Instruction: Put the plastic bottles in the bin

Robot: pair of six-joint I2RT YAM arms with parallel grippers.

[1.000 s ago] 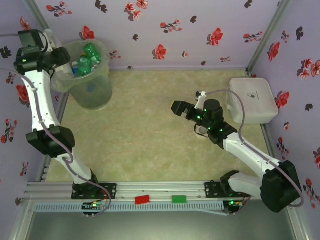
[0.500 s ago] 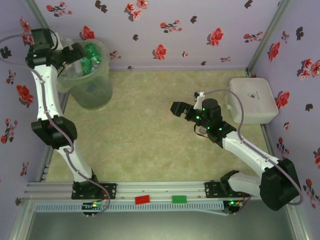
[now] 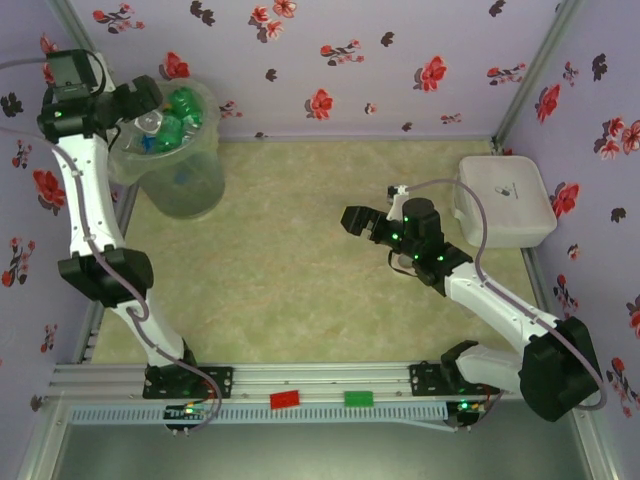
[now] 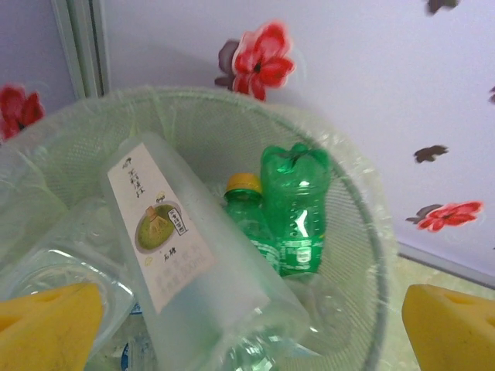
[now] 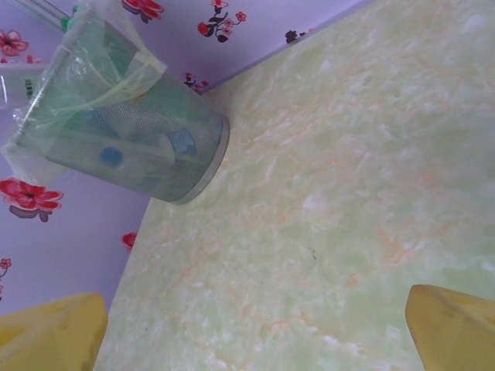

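Left gripper (image 3: 140,98): at the far left, over the left rim of the bin (image 3: 195,180). Its yellow pads (image 4: 46,325) stand wide apart and it has hold of nothing.
Right gripper (image 3: 352,218): spread wide and empty, hanging above bare table (image 3: 270,280) right of centre.
Plastic bottles (image 3: 172,115): piled in the bin. The left wrist view shows a clear labelled bottle (image 4: 178,263) leaning on top. Beside it are a green bottle (image 4: 298,209) and a yellow-capped bottle (image 4: 246,202), standing roughly upright.
Bin: upright in the far left corner, near both walls and lined with a pale green bag (image 4: 348,162). It is nearly full.
Step in hand: the release looks done. I see no bottles on the table, so the task seems to be at or near its end.
Doing it well: lift the left gripper straight up until its fingers are above the rim, and only then swing it back. A sideways pull could snag the bag or tip the bin.
Edges: the left wall and its frame post crowd the left arm. The clear labelled bottle rides high and could roll out if nudged.
Open room: the middle and near table are wide and bare. The white lidded box (image 3: 505,200) sits far right, well apart from the bin.
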